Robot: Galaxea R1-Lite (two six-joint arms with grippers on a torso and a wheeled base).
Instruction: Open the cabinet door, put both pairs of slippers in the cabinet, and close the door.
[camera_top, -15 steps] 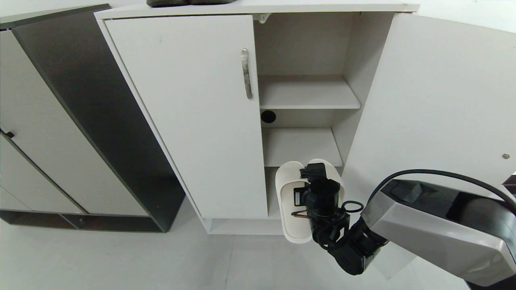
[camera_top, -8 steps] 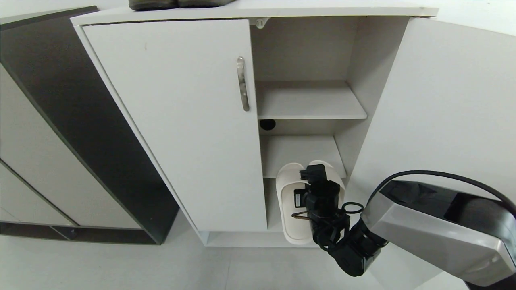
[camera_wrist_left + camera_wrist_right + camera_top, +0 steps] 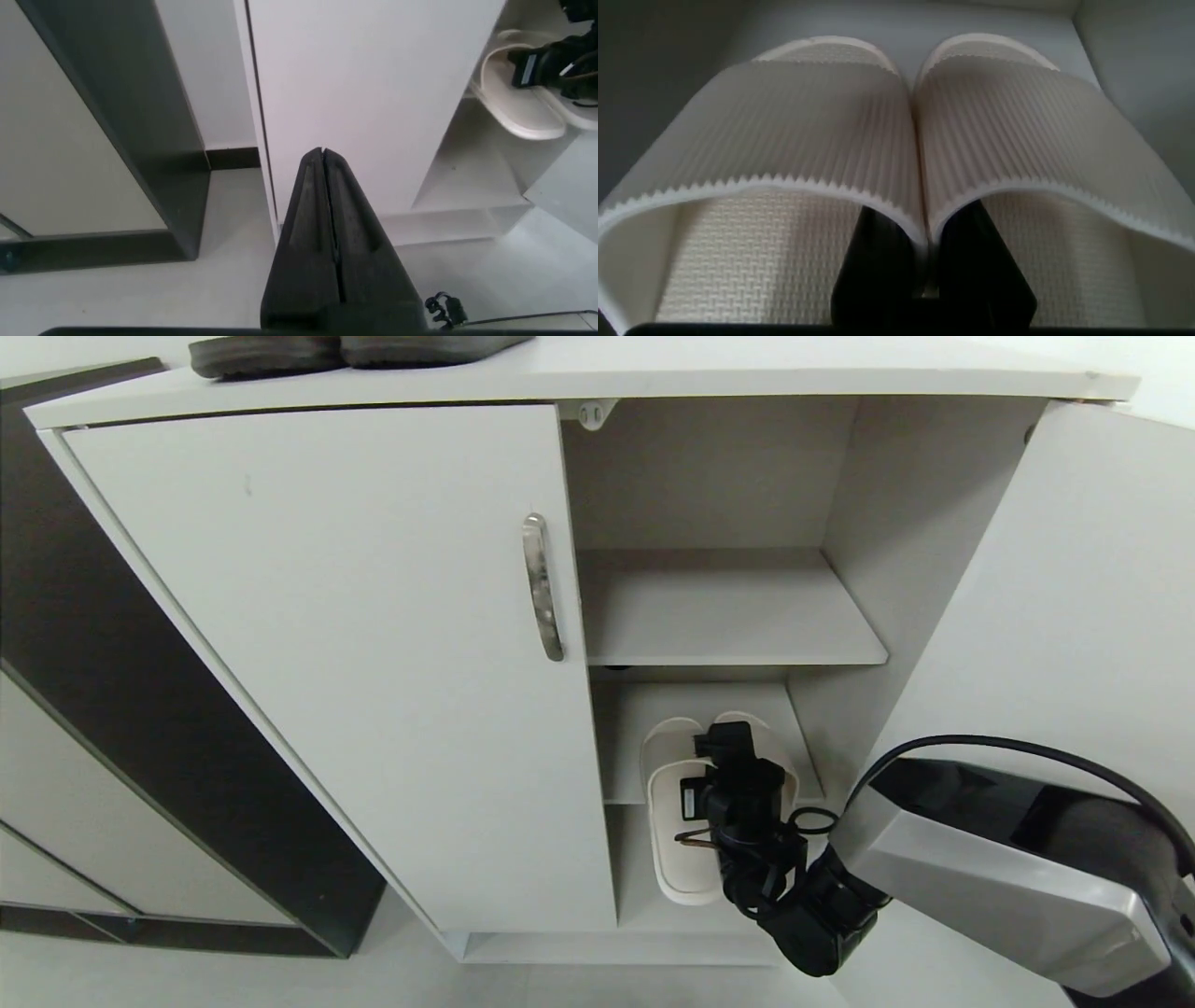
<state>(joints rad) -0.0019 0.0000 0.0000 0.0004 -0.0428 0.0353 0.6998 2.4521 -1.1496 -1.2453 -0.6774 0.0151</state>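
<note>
A pair of white slippers (image 3: 672,821) hangs side by side in the cabinet's open right half, low down at the lower shelf (image 3: 644,719). My right gripper (image 3: 726,756) is shut on their two inner strap edges (image 3: 915,187), with its fingers (image 3: 878,271) under the ribbed straps. Whether the soles rest on a shelf is hidden. A dark pair of slippers (image 3: 345,350) lies on the cabinet top. My left gripper (image 3: 322,159) is shut on nothing, above the floor in front of the closed left door (image 3: 364,84).
The cabinet's right door (image 3: 1074,616) stands swung wide open; the left door (image 3: 355,663) with its metal handle (image 3: 541,588) is closed. The upper shelf (image 3: 728,607) is bare. A dark-framed unit (image 3: 140,709) stands to the left.
The head view has come closer to the cabinet. The right gripper and the white slippers now sit deeper inside the opening, heels still past the shelf's front edge.
</note>
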